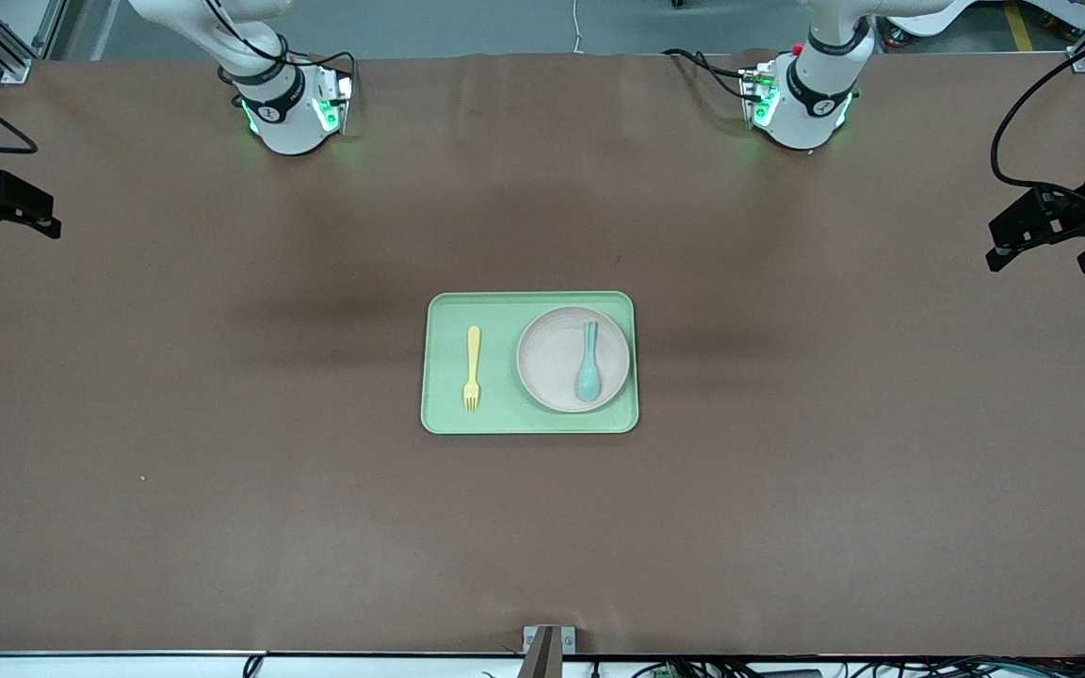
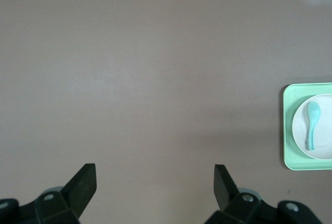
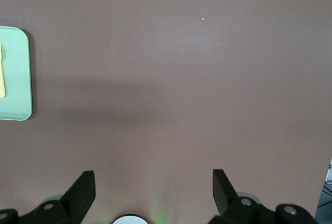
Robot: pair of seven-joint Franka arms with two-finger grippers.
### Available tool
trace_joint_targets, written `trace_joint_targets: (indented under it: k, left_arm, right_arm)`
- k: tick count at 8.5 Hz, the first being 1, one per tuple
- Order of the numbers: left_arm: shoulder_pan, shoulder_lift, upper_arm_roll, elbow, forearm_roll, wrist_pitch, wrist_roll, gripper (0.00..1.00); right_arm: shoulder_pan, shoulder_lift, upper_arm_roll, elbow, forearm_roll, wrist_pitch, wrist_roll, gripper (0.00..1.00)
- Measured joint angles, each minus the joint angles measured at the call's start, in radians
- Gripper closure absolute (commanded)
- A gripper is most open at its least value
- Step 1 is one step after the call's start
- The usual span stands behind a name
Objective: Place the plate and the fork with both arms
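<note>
The off-white plate (image 1: pixel 554 363) lies on the pale green tray (image 1: pixel 524 420) at mid-table, on the half toward the left arm's end. The yellow fork (image 1: pixel 473 369) lies on the tray's other half, tines toward the front camera. My left gripper (image 1: pixel 1044 262) is open and empty, up over bare table at the left arm's end, well away from the tray. My right gripper (image 1: pixel 6 226) is open and empty over the right arm's end. The left wrist view shows its gripper (image 2: pixel 155 182), the plate (image 2: pixel 326 143) and the tray (image 2: pixel 287 130). The right wrist view shows its gripper (image 3: pixel 154 185), the tray's edge (image 3: pixel 18 68) and a sliver of the fork (image 3: pixel 1 73).
A teal-blue spoon (image 1: pixel 588 363) lies in the plate, bowl toward the front camera; it also shows in the left wrist view (image 2: pixel 312 124). A tiny green speck (image 1: pixel 142 479) lies on the brown table toward the right arm's end. Both arm bases stand along the table's back edge.
</note>
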Motion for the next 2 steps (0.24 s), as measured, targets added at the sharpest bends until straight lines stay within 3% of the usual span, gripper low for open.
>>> trace_joint_targets:
  k: [2]
  left_arm:
    - [0.000,0.000,0.000,0.000,0.000,0.000,0.000,0.00]
  right_arm:
    - [-0.006,0.000,-0.008,0.013,0.058,-0.005,0.000,0.01]
